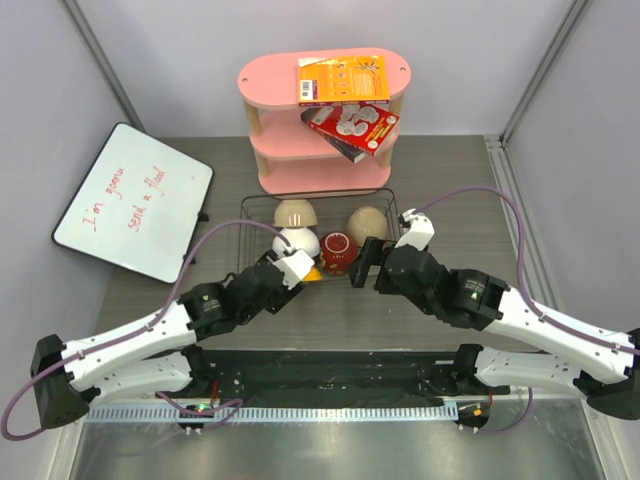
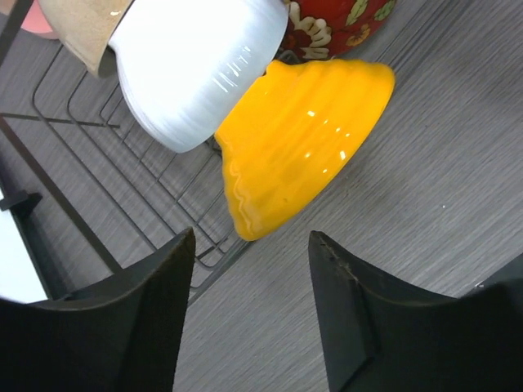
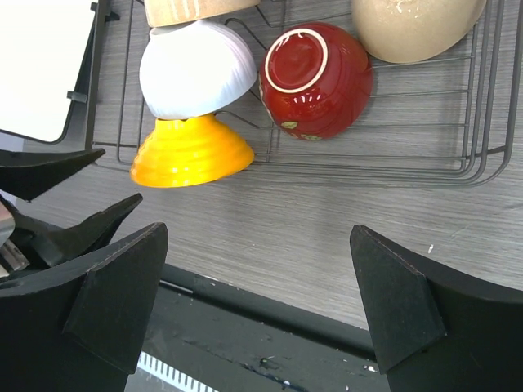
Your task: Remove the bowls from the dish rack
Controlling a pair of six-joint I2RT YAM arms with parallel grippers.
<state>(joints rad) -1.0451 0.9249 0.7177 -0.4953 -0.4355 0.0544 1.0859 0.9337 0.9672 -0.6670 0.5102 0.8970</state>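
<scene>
The black wire dish rack [image 1: 385, 205] stands mid-table. In it are a beige bowl [image 1: 296, 212], a white bowl [image 1: 298, 240], a dark red patterned bowl [image 1: 338, 252] and a second, larger beige bowl [image 1: 368, 222]. A yellow-orange bowl [image 2: 294, 147] lies tipped under the white bowl [image 2: 196, 65], its rim over the rack's front wire [image 2: 122, 188]. My left gripper [image 2: 252, 245] is open and empty, just short of the yellow rim. My right gripper [image 3: 257, 231] is open and empty over the table, to the right of the red bowl [image 3: 315, 77].
A pink three-tier shelf [image 1: 270, 75] with boxes stands behind the rack. A whiteboard [image 1: 135, 200] with red writing lies at the left. The black base rail [image 1: 330, 370] runs along the near edge. Grey walls close in both sides.
</scene>
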